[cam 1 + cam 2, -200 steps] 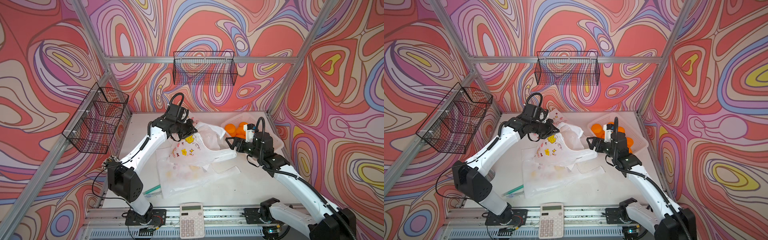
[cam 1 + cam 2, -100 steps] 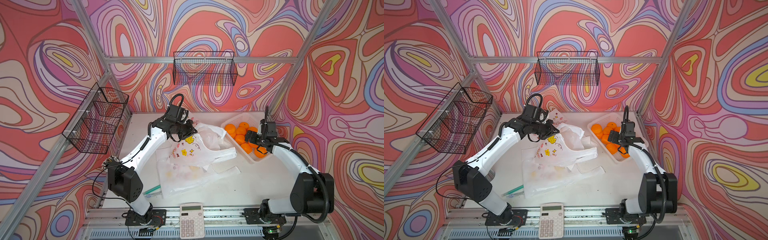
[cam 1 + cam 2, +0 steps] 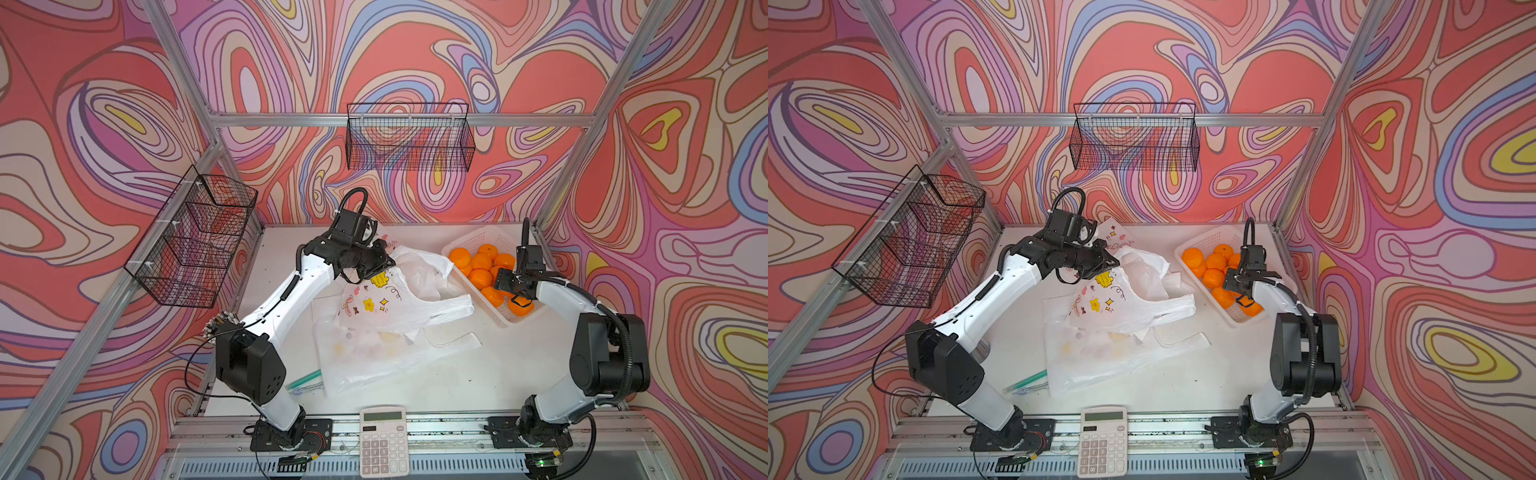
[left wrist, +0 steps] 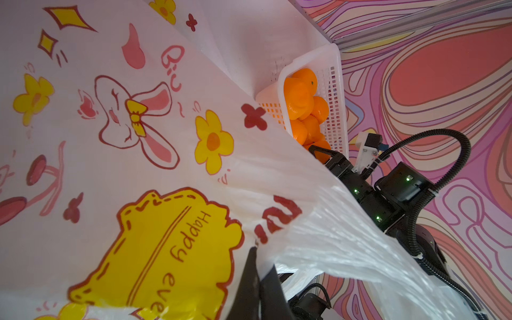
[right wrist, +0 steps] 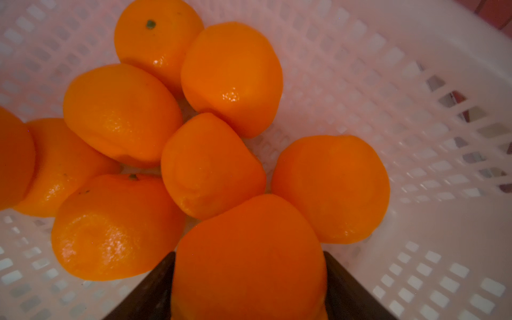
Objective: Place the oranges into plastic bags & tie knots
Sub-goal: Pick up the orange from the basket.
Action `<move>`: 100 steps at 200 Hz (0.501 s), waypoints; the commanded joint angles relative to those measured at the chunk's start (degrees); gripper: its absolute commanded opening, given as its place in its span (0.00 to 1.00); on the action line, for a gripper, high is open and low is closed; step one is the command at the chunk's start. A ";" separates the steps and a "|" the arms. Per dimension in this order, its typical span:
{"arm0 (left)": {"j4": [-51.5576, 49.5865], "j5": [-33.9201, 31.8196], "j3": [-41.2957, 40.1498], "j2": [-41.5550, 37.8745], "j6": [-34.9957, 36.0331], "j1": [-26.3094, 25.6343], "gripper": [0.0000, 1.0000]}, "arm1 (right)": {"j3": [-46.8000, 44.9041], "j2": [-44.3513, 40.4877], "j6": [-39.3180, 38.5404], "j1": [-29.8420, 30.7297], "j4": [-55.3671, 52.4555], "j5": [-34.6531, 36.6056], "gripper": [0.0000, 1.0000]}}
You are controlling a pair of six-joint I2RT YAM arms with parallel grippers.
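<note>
**Oranges** [image 3: 482, 266] [image 3: 1214, 266]: small, round, glossy and bright orange. Some show a green stem scar. The right wrist view shows about nine [image 5: 122, 113]. In both top views they lie packed together in a white perforated basket [image 3: 473, 237] [image 3: 1204, 240] at the far right corner of the surface [image 3: 457, 386].

**Bags** [image 3: 386, 299] [image 3: 1117, 307]: thin translucent white film printed with rabbits, yellow flowers, red hearts and a yellow label [image 4: 171, 249]. They occupy the centre of the surface. One bag is raised at its far side, with its mouth open toward the basket. More film lies flat beneath it, reaching toward the near edge. The number of flat bags cannot be told.

**Left end effector** [image 4: 259, 266] [image 3: 386, 264]: closed narrow on the rim of the raised bag, holding that rim off the surface.

**Right end effector** [image 5: 249, 255] [image 3: 517, 299]: inside the basket at its near end. The jaws stand wide, with one finger against each side of an orange [image 5: 249, 227]. Whether this orange is lifted off the basket floor cannot be told.

**Changes from the earlier frames**
- One second before, the right arm reached over the middle of the surface. Its end effector was beside the bag mouth, and the arm hid part of the basket.
- Half a second before, the right end effector was above the basket.
- It is now down among the oranges.
- The left arm, the raised bag and the flat film have not moved.
</note>
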 commanded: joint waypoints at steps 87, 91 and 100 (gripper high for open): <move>0.61 -0.02 -1.16 -1.82 0.70 0.26 0.00 | -8.22 -19.67 8.05 0.70 2.64 -31.57 0.54; 0.57 0.08 -1.13 -1.79 0.67 0.27 0.00 | -8.94 -20.51 9.00 1.18 3.33 -32.78 0.54; 0.65 0.33 -1.19 -1.73 0.64 0.27 0.00 | -10.92 -22.61 11.73 3.07 5.51 -35.28 0.53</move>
